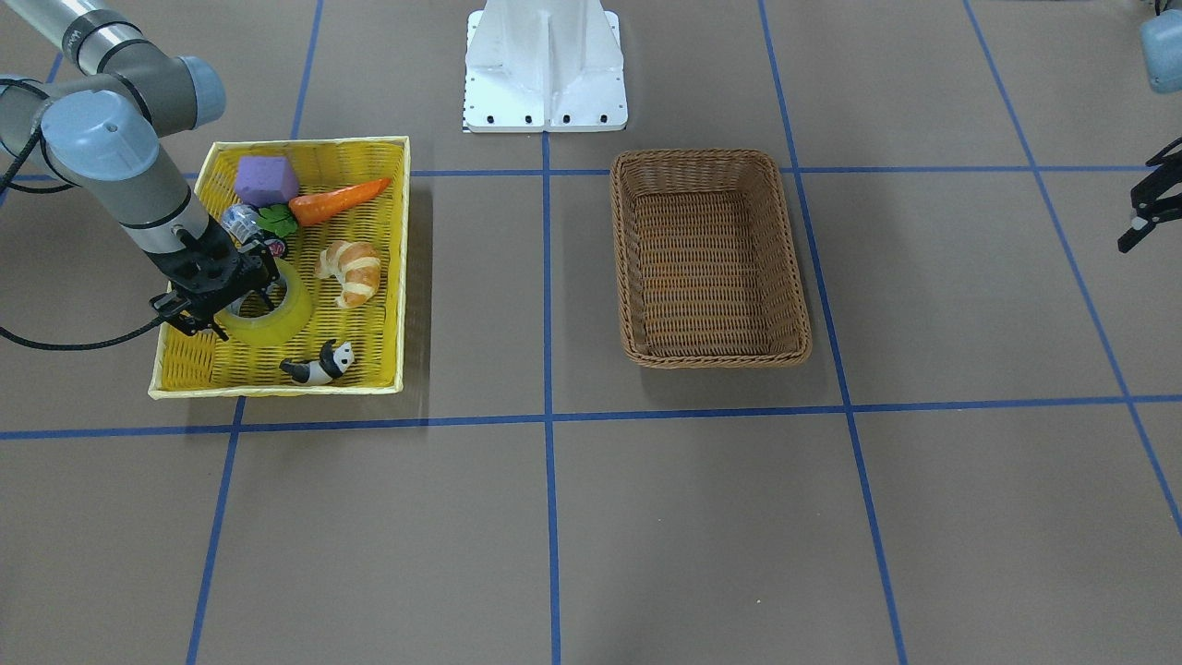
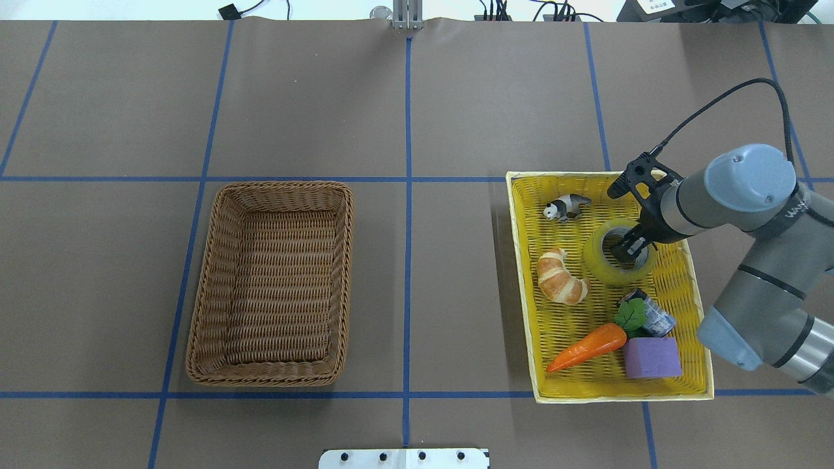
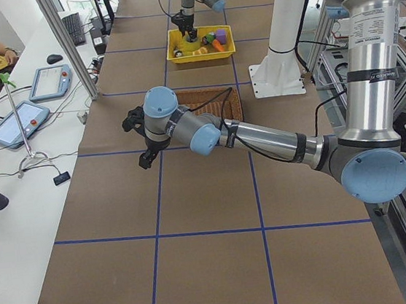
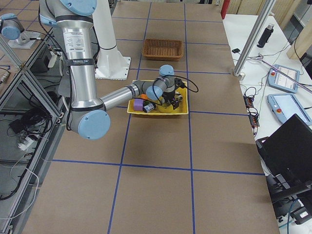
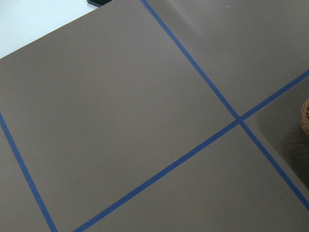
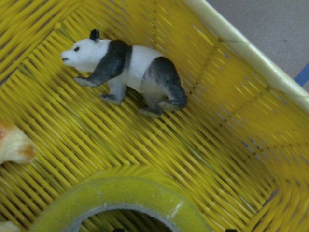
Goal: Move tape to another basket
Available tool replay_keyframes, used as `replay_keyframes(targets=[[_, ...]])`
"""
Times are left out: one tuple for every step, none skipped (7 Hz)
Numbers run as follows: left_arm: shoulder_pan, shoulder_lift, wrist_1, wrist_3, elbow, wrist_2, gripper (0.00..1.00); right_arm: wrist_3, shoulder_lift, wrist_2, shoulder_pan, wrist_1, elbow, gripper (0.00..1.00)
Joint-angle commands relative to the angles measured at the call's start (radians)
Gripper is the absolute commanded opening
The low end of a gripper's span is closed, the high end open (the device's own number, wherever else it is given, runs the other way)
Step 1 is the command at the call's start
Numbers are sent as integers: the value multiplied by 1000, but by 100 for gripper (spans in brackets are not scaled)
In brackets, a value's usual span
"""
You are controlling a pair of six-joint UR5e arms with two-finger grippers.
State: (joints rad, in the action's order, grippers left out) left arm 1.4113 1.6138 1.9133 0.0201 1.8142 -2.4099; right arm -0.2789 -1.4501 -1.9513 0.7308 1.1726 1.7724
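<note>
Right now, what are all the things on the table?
yellow tray: 1, yellow, robot's right side
basket: 1, brown wicker, empty, robot's left side
tape: 1, see-through yellow, in the tray
croissant: 1, golden-brown, in the tray
carrot: 1, orange, green leaves, in the tray
block: 1, purple, tray's corner
can: 1, silvery, beside the block
panda: 1, black-and-white, in the tray
right gripper: 1, black, open, at the tape
left gripper: 1, black, open, past the basket

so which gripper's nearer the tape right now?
Right. The right gripper is at the tape in the yellow tray, jaws down at the roll's core. The left gripper hangs over bare table beyond the wicker basket, well away.
</note>
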Motion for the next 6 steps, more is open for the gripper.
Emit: replay_keyframes(targets=[[0, 0, 0, 1, -3, 0, 99, 1, 4, -9, 4, -1, 7, 0], [0, 0, 1, 0, -4, -2, 99, 1, 4, -11, 31, 1, 18, 0], [0, 0, 1, 0, -3, -2, 99, 6, 4, -26, 94, 1, 30, 0], [0, 0, 1, 0, -3, -2, 99, 9, 5, -100, 179, 1, 44, 0], [0, 3, 0, -3, 0, -6, 99, -3, 22, -150, 238, -4, 48, 0], [0, 6, 1, -40, 11, -8, 99, -41, 58, -143, 248, -5, 44, 0]])
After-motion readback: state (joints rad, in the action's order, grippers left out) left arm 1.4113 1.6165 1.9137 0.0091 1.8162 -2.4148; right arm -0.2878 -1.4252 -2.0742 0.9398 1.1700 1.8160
